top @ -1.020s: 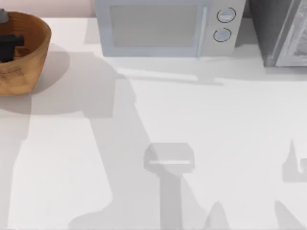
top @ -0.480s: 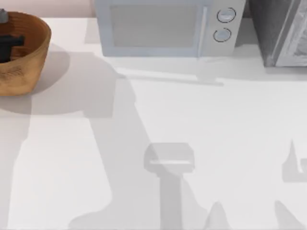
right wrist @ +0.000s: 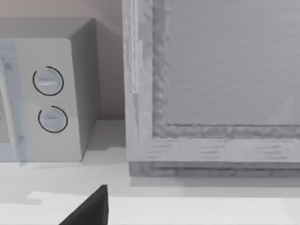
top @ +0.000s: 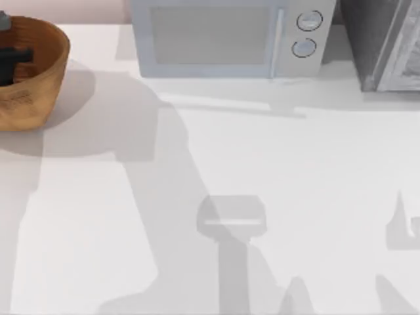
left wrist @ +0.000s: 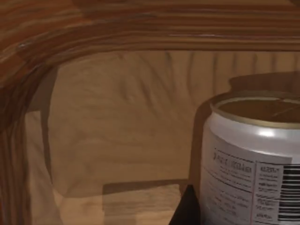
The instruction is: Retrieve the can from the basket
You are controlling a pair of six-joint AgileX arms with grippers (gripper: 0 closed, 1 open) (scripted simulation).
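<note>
Tan-brown woven round basket at the worktop's far left holds the left gripper beside the whitish short can; jaws' state unclear.

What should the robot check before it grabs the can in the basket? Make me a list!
1. Can in the basket: ok. The can stands upright on the floor of the basket, as the left wrist view shows.
2. Left gripper at the basket: ok. The left gripper is down inside it, at the table's far left.
3. Finger beside the can: ok. One dark fingertip sits close to the can's side.
4. Fingers around the can: cannot tell. Just one fingertip is in sight.
5. Room to lift: ok. Nothing lies on top of the can.
6. Right arm out of the way: ok. Its wrist view faces the microwave, far from the basket.
</note>
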